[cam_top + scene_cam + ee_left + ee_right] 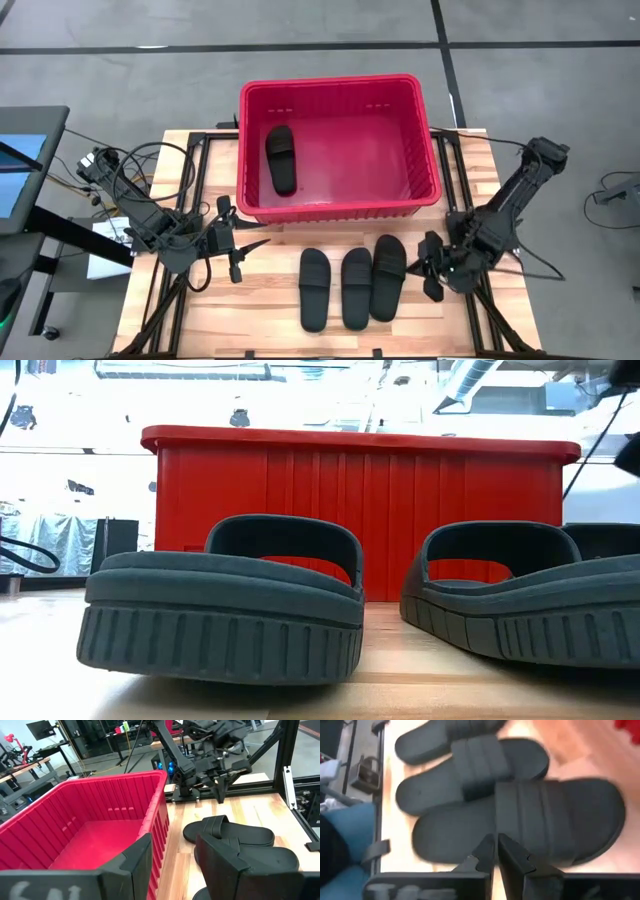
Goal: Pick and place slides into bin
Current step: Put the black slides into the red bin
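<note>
Nearest you on the wooden table point(250, 310) lie three slides point(352, 287) side by side in a row, their long axes running front to back, toward the bin; the rightmost slide point(389, 277) sits a little farther back than the other two and tilts slightly. Your right gripper point(433, 268) hangs just beside that rightmost slide, on its right, with its fingers point(512, 854) pinched together and nothing between them; in the right wrist view the tips sit over the sandal's edge near the strap, but you cannot tell whether they touch it. Your left gripper point(255, 244) waits on the other side of the table, near the bin's front left corner and well apart from the row, jaws parted and holding nothing. Beyond the row stands the red bin point(415, 140), its long side across the table. Inside it, on the floor near the left wall, lies the fourth slide point(281, 157), long axis also front to back, leaning a touch off straight. From the low view, two of the table sandals show end-on in front of the bin's ribbed red wall.
</note>
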